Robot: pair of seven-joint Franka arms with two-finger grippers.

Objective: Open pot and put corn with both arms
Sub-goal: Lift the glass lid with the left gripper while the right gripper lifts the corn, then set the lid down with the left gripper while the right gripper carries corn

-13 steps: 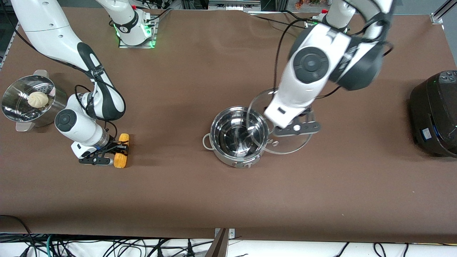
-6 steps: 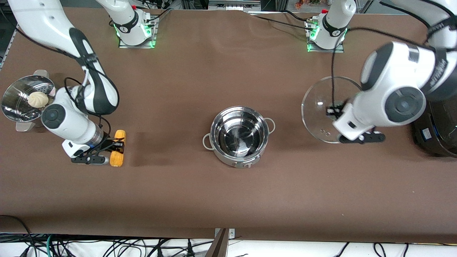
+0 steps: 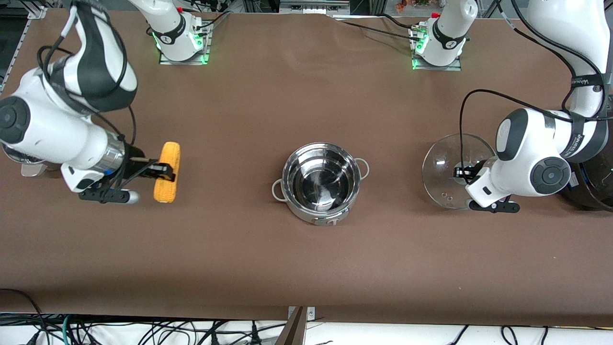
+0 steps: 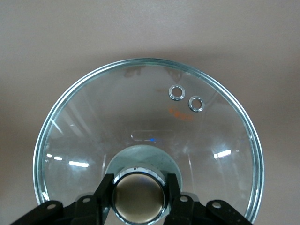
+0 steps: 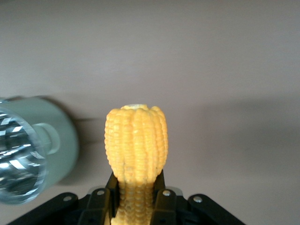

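The steel pot (image 3: 321, 182) stands open and empty in the middle of the table. My left gripper (image 3: 465, 173) is shut on the metal knob (image 4: 139, 196) of the glass lid (image 3: 450, 177), beside the pot toward the left arm's end. In the left wrist view the lid (image 4: 140, 112) fills the frame, and my left gripper (image 4: 139, 194) has its fingers (image 4: 104, 197) on both sides of the knob. My right gripper (image 3: 162, 171) is shut on the corn (image 3: 167, 178) and holds it above the table toward the right arm's end. The right wrist view shows the corn (image 5: 136, 140) in my right gripper (image 5: 136, 199).
A black cooker (image 3: 596, 187) stands at the left arm's end, partly hidden by that arm. The steel steamer bowl (image 5: 23, 154) is beside the corn at the right arm's end; in the front view the right arm hides nearly all of it.
The left arm has carried the lid from over the pot to the left arm's end of the table and lowered it. The right gripper has lifted the corn off the table.
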